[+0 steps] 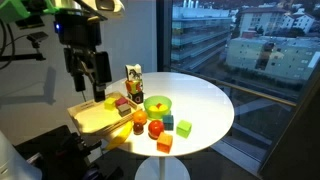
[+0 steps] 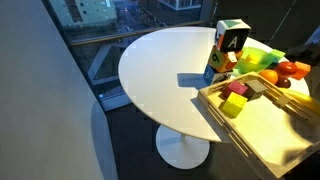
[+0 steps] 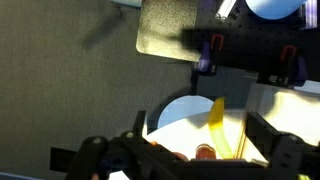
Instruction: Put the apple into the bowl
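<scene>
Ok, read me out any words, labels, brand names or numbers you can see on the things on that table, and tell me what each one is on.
"A": one large white letter on the dark face of the top block in the colourful stack of toy blocks, in an exterior view; blurred, but it reads as an A.
The stack's other print: too small and blurred to read in both exterior views.
The apple and the bowl: no lettering visible.
Wrist view: nothing readable.

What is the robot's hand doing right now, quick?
Gripper: open, holding nothing.
</scene>
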`<state>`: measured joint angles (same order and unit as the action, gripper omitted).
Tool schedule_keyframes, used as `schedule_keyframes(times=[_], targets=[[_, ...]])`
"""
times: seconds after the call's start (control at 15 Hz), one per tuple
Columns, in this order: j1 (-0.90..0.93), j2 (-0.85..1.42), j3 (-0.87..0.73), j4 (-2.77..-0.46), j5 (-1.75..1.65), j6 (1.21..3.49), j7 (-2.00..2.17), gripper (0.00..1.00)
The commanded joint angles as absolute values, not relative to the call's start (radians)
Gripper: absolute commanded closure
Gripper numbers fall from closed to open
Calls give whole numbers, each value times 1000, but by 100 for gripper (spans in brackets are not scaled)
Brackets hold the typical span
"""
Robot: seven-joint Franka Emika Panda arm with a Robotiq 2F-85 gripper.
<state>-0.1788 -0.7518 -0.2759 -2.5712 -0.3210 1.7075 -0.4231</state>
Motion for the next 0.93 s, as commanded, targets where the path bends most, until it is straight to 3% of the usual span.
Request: schedule_keyframes(times=[0.0,0.87], targets=[[-167,-754,-284,-2569,-326,1704,-417,0],[-98,-679,-237,-2559,-301,1809,-367,0]])
